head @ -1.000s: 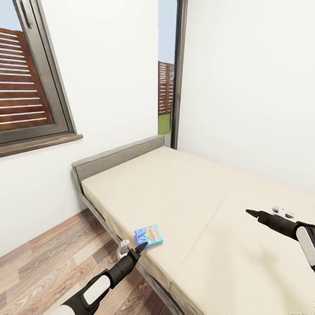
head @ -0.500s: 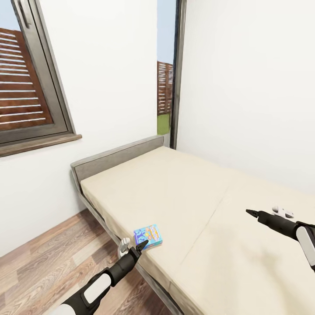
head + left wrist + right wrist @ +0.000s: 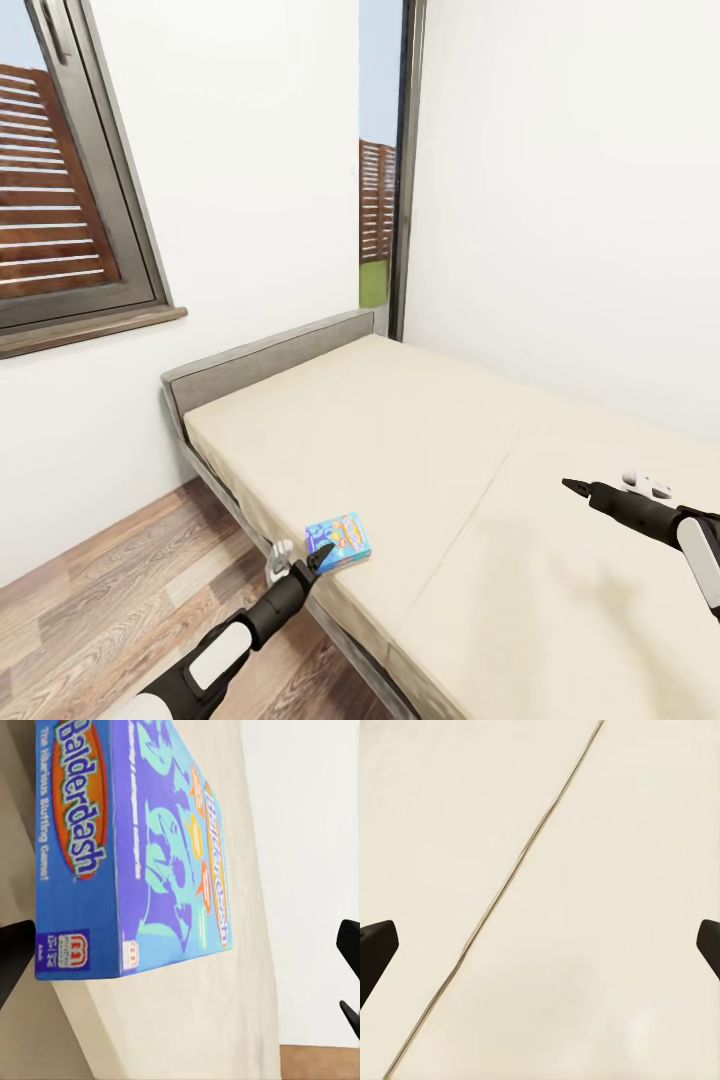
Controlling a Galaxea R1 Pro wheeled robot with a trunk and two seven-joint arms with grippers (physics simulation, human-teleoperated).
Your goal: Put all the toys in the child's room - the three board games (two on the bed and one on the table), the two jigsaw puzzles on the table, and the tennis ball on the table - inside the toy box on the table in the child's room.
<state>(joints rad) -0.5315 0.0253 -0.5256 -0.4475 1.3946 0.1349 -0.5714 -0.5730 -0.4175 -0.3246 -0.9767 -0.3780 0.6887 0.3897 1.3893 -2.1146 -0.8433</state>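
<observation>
Balderdash board game (image 3: pixel 340 539), the blue box, lies flat at the near edge of the bed (image 3: pixel 420 450), partway along the side of the mattress. Left gripper (image 3: pixel 318 556) sits just short of it, fingers apart, one dark tip to each side of the box in the left wrist view (image 3: pixel 135 855). Judgement: box is thin and flat, so advance until both fingers straddle its short sides, keep the tips low against the mattress, then close squarely; an off-centre pinch could let it pivot or slide off the edge. Right gripper (image 3: pixel 570 487) hovers over bare mattress farther in, jaws apart, nothing between them. Beyond: headboard (image 3: pixel 270 352), window (image 3: pixel 70 180).
</observation>
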